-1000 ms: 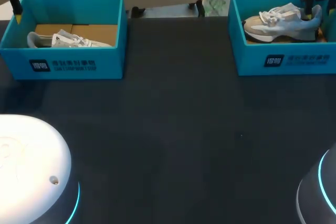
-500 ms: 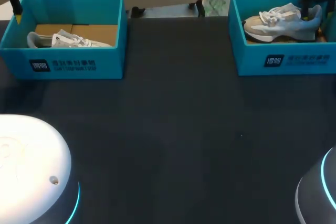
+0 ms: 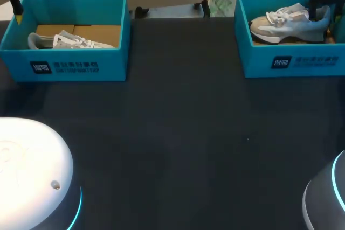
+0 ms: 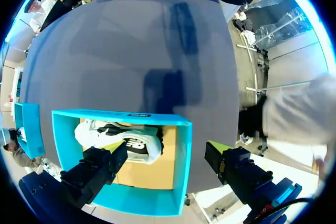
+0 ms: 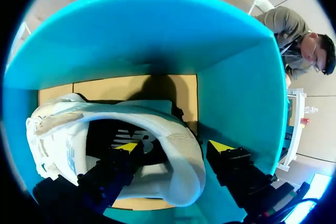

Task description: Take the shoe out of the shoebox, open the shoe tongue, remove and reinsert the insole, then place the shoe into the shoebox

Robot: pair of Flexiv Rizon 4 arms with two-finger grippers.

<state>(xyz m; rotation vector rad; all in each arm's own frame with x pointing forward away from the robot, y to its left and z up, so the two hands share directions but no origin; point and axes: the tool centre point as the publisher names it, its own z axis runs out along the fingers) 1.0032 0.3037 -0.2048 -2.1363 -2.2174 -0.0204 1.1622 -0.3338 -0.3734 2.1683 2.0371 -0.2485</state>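
On the dark table (image 3: 178,133), at its far-left corner, the left gripper (image 4: 165,151) hangs with fingers spread above the left shoebox (image 3: 81,65) and the left shoe (image 3: 70,40). At the far-right corner the right gripper (image 5: 173,148) has barely shifted. Its fingers are spread astride the heel of the right shoe (image 3: 280,22), which remains unlifted inside the right shoebox (image 3: 302,60), so the grasp looks still to come.

You have two open teal boxes at the counter's (image 3: 178,133) far edge, well apart. Left shoebox (image 3: 64,65): the left shoe (image 3: 70,41), white and grey, sits low toward the outer end, opening up, dark inside, with bare cardboard floor beside it. Right shoebox (image 3: 291,63): the right shoe (image 3: 283,22), pale grey with white laces and a cream sole, stands upright on its sole. Its toe points toward the counter's middle, its heel sits near the outer wall, and a dark insole shows.
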